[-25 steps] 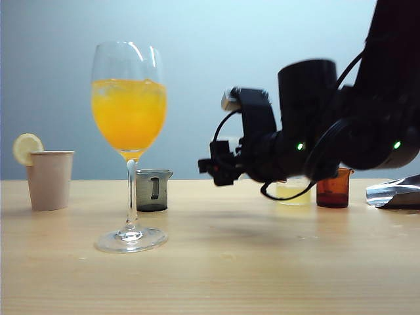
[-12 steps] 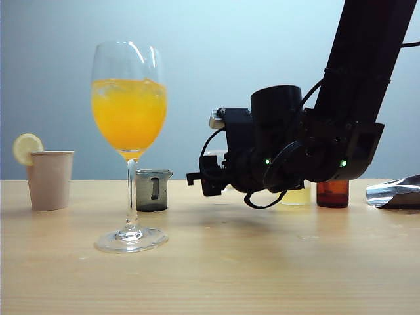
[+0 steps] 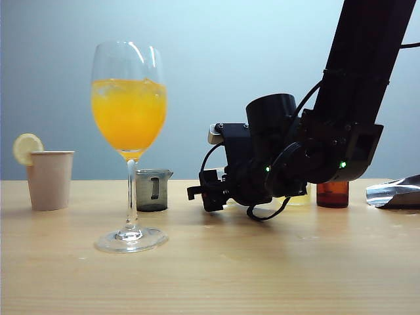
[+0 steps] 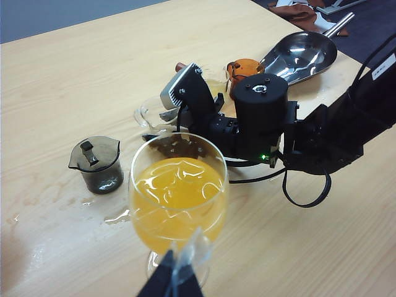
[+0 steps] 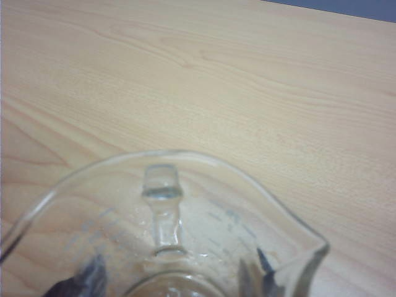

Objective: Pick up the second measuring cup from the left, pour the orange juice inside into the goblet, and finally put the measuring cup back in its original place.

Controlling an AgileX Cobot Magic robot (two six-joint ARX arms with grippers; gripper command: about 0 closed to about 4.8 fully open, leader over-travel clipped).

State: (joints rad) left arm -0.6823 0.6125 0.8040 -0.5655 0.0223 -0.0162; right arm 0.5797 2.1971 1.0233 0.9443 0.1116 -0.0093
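The goblet (image 3: pixel 129 118) stands on the left of the table, its bowl filled with orange juice (image 3: pixel 129 111); the left wrist view shows the goblet (image 4: pixel 178 192) from above. My right gripper (image 3: pixel 197 191) hangs low over the table to the goblet's right, shut on the clear measuring cup (image 5: pixel 167 210), which looks empty. Its dark fingers (image 5: pixel 260 272) show through the glass. In the left wrist view this cup (image 4: pixel 148 116) sits just beyond the goblet. Whether it touches the table I cannot tell. My left gripper (image 4: pixel 173 275) is shut in front of the goblet and holds nothing.
A smoky grey cup (image 3: pixel 153 190) stands behind the goblet. A paper cup (image 3: pixel 50 178) with a lemon slice is at the far left. Right of my arm are an amber cup (image 3: pixel 333 194) and a metal scoop (image 3: pixel 394 193). Wet spots (image 4: pixel 117 216) lie near the goblet.
My right arm has sunk toward the table with the clear cup and shifted slightly left. The goblet and the other cups have not moved.
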